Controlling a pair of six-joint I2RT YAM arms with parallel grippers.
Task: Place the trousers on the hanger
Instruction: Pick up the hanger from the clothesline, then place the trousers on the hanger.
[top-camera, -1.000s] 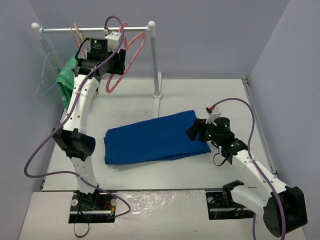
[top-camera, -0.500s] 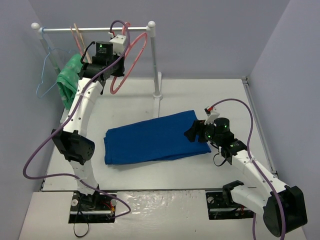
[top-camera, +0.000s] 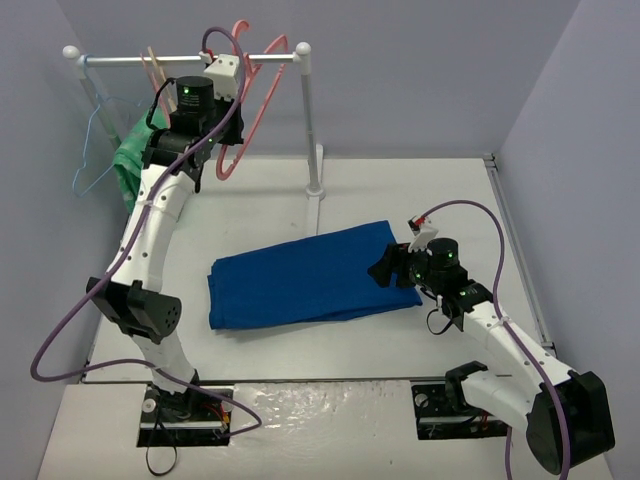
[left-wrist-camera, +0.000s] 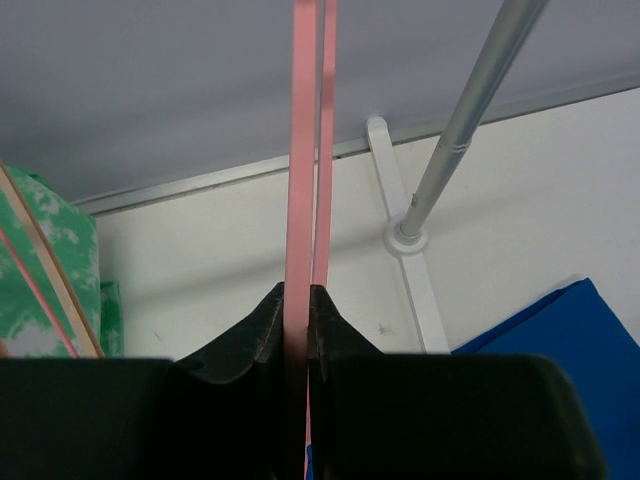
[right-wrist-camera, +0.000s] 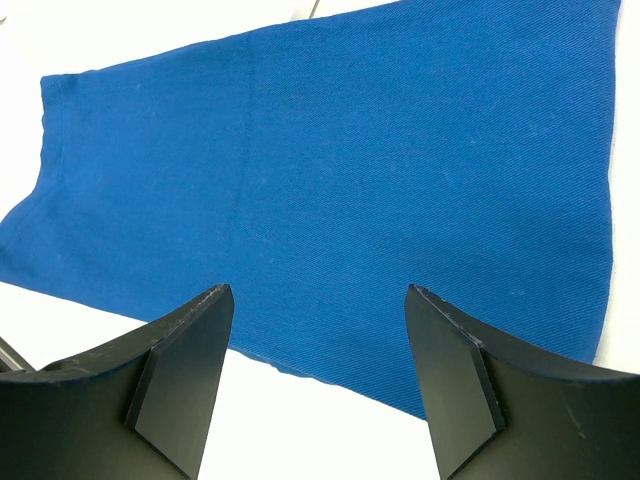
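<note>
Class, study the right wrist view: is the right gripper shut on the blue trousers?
No, the right gripper is open, its jaws wide apart over the trousers with no cloth pinched between them.

The trousers (top-camera: 305, 278) are a plain royal blue. The plastic hanger (left-wrist-camera: 303, 150) is salmon pink. The cloth (top-camera: 130, 165) is green with pale, whitish blotches. The wire hanger (top-camera: 88, 145) is light blue and the slim hanger (top-camera: 152, 68) beige. Both arms (top-camera: 150, 230) are white with black joints and purple cables (top-camera: 468, 201). The left gripper (left-wrist-camera: 297, 300) and right gripper (right-wrist-camera: 318, 300) are black. The table (top-camera: 400, 190) is white and the walls (top-camera: 420, 70) lilac-grey.
</note>
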